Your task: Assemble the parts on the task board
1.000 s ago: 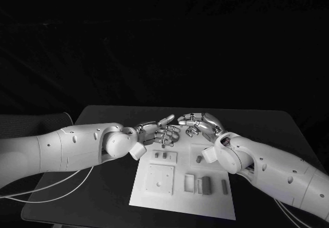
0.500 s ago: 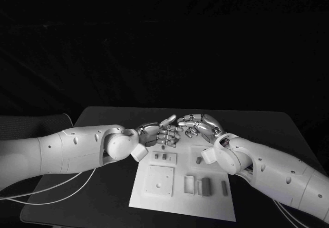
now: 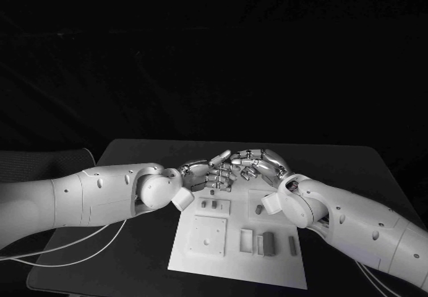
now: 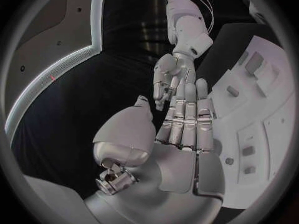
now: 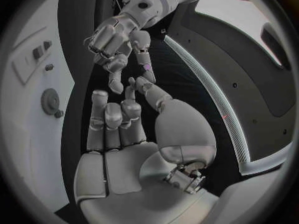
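Observation:
My left hand (image 3: 207, 174) and right hand (image 3: 260, 163) meet fingertip to fingertip just above the far end of the white task board (image 3: 234, 260). In the left wrist view the left hand (image 4: 184, 129) has its fingers stretched side by side and a bare palm, and the right hand (image 4: 169, 78) curls its fingers down onto their tips. In the right wrist view the right hand (image 5: 121, 134) reaches its thumb up to the curled left hand (image 5: 117, 47). Whether a part sits between the tips is hidden. Small grey parts (image 3: 258, 208) lie on the board.
Nearer me the board carries a square plate (image 3: 209, 234) and upright blocks (image 3: 266, 242). White cables (image 3: 76, 244) trail over the table's left side. The black table (image 3: 347, 167) shows around the board, and both forearms reach over the board's sides.
The two hands have edged slightly closer together at the fingertips. Nothing on the board has moved.

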